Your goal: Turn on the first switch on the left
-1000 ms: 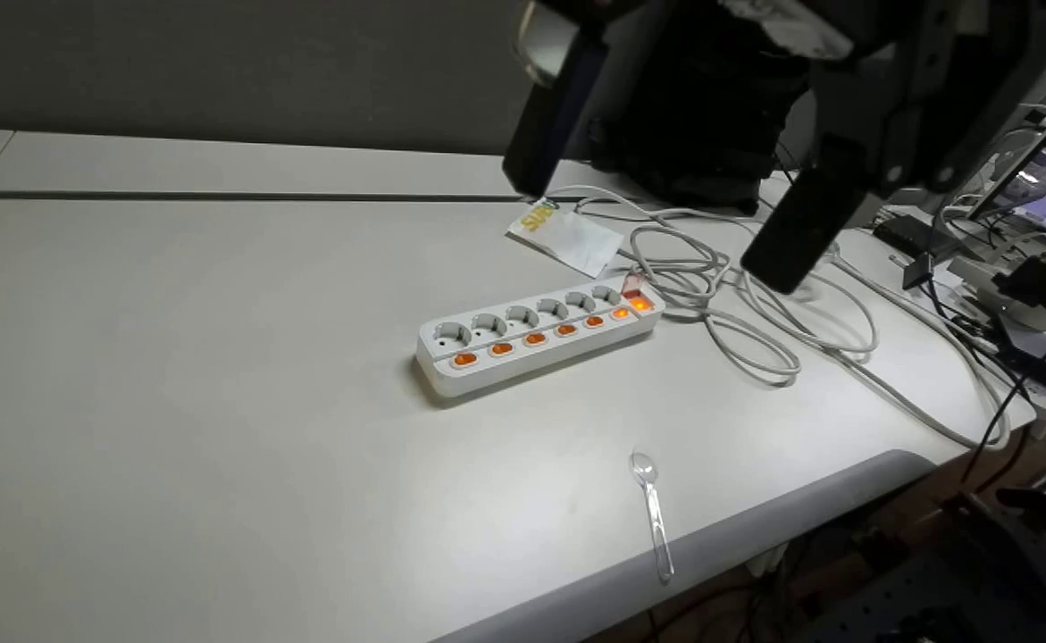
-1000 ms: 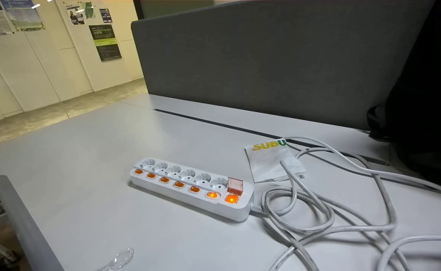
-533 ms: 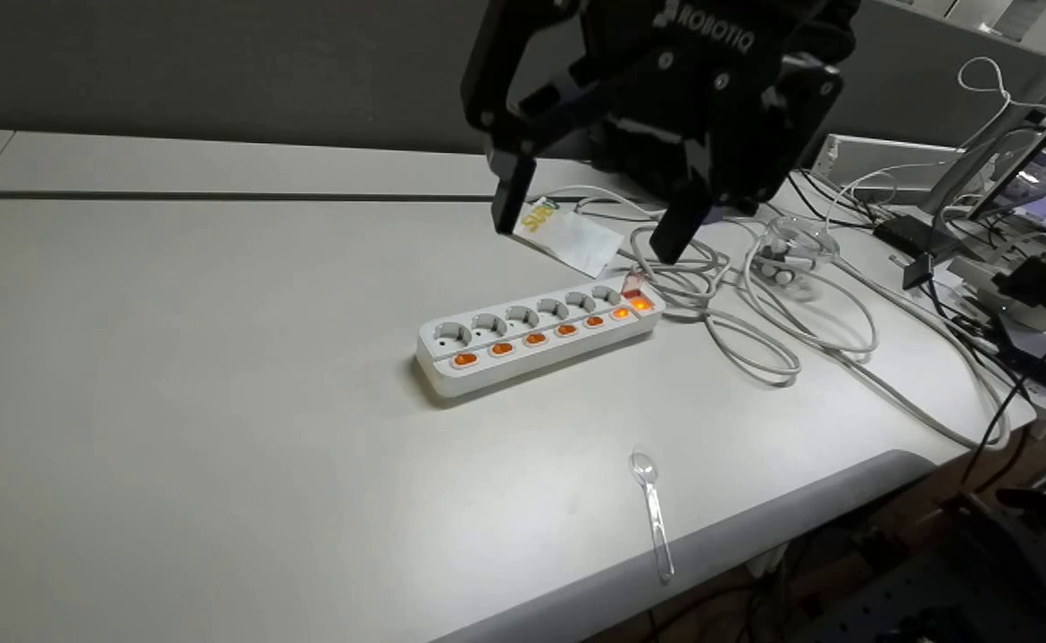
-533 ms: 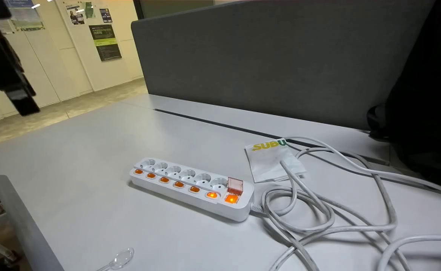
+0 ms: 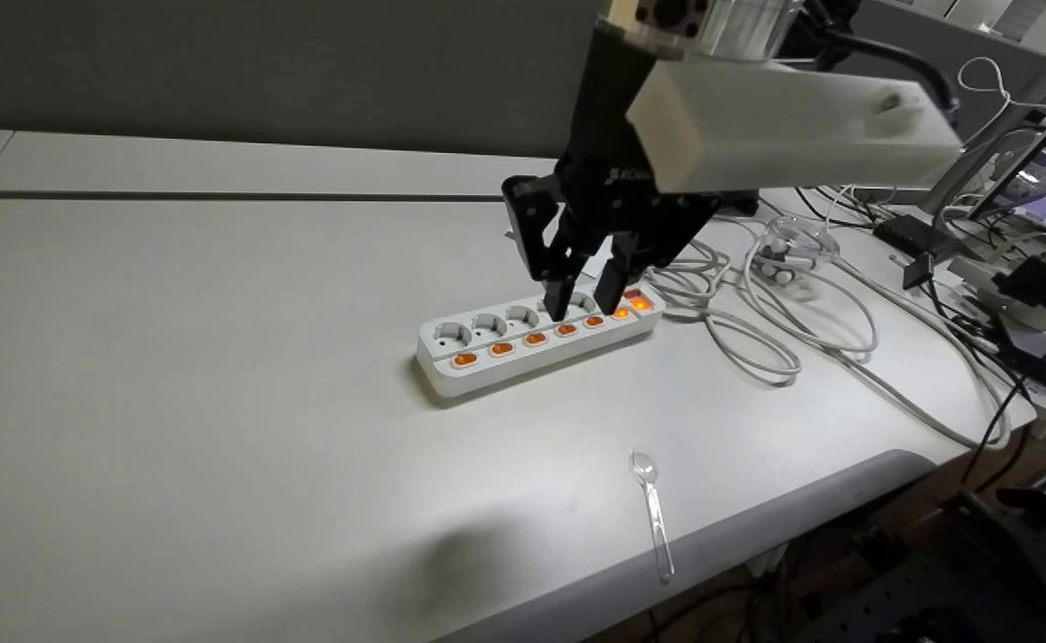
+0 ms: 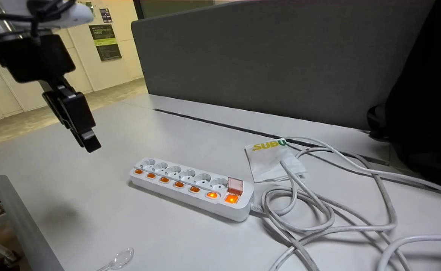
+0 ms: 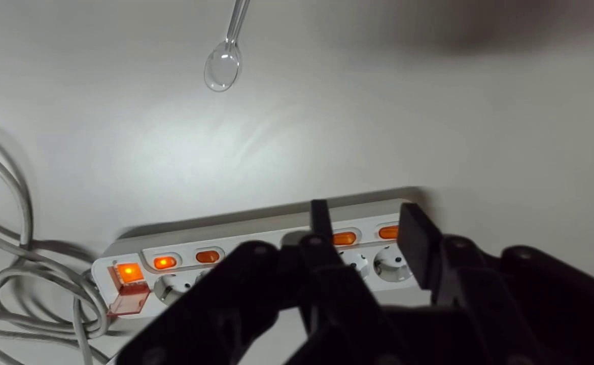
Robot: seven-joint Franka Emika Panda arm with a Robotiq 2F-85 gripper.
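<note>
A white power strip (image 5: 531, 362) lies on the table in both exterior views, with a row of orange rocker switches. The first switch on the left (image 5: 464, 359) is unlit; it is the leftmost switch (image 6: 139, 171) in both exterior views. A lit switch (image 6: 212, 195) and a lit main switch (image 6: 232, 198) glow at the cable end. My gripper (image 5: 583, 302) hangs above the table, apart from the strip. In the wrist view the gripper (image 7: 367, 213) has a clear gap between its fingers, with nothing held; the end switch (image 7: 389, 232) shows partly beside one finger.
A clear plastic spoon (image 5: 652, 509) lies near the table's front edge. Coiled grey cables (image 6: 318, 210) and a white paper napkin (image 6: 273, 160) sit beside the strip's cable end. A dark partition (image 6: 261, 64) and a black bag (image 6: 423, 101) stand behind.
The gripper has dropped lower, coming down into view over the table on the strip's left in an exterior view. Its fingers have drawn closer together. The strip and its lights look the same.
</note>
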